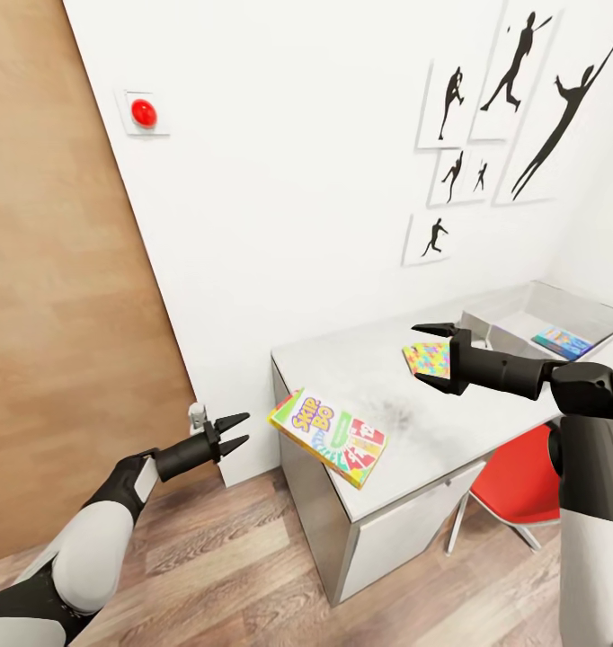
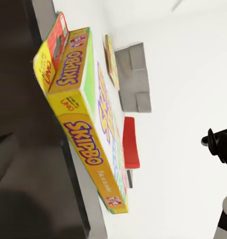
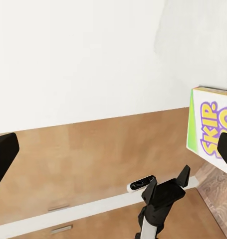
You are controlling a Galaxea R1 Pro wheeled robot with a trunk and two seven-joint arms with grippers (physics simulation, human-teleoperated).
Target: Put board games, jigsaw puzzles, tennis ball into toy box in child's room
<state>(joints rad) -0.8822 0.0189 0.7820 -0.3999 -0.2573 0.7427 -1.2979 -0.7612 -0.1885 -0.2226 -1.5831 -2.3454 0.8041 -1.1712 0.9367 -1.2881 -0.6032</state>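
Note:
A Skip-Bo board game (image 1: 329,436) lies tilted at the table's (image 1: 405,382) front left corner, hanging over the edge; the left wrist view shows it close up (image 2: 81,124). A jigsaw puzzle (image 1: 426,358) lies flat on the tabletop. My right gripper (image 1: 432,355) hovers open over the table, fingers wide apart on either side of the puzzle as seen from the head, with nothing between them in its wrist view. My left gripper (image 1: 242,429) is open and empty, a short way left of the Skip-Bo box. The toy box (image 1: 576,301) at the table's far right holds a blue-green board game (image 1: 563,341).
A wooden door (image 1: 64,314) fills the left side. A red chair (image 1: 518,485) stands under the table's right part. Black silhouette pictures (image 1: 522,99) hang above. Wood floor lies in front.

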